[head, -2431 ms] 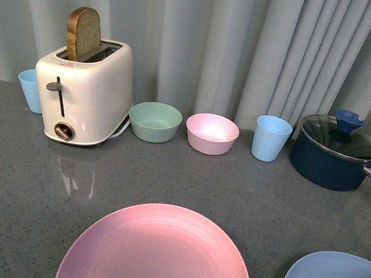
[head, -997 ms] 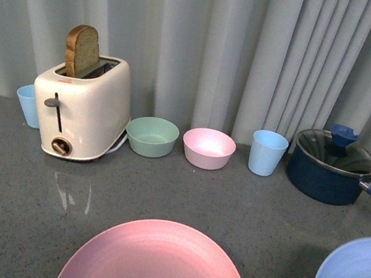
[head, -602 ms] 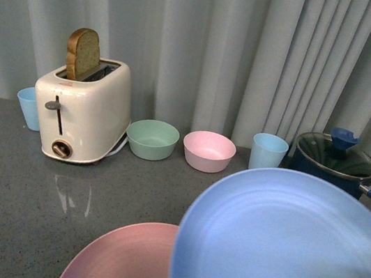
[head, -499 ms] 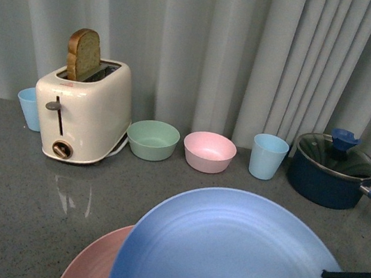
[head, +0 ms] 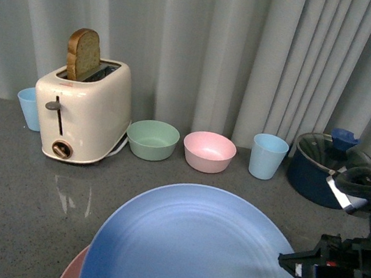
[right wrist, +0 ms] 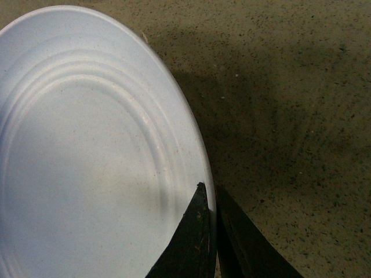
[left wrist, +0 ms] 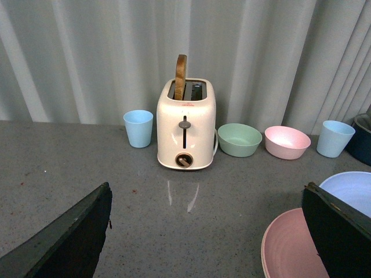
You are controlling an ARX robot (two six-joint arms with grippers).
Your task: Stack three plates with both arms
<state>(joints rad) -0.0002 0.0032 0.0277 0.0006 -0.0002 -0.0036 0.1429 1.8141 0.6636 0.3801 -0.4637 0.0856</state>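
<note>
Right gripper (head: pixel 284 260), clamped on the three o'clock rim of the light blue plate (head: pixel 195 253), should centre it over the pink plate (left wrist: pixel 288 249) before release; left gripper (left wrist: pixel 207 188) gapes empty.

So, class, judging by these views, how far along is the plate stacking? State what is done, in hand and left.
Done: nothing clearly stacked yet. In hand: the right gripper pinches the rim of the light blue plate, holding it over the pink plate; contact is unclear. Left: release it, then add a third plate, not in view. The left gripper is open and empty.
</note>
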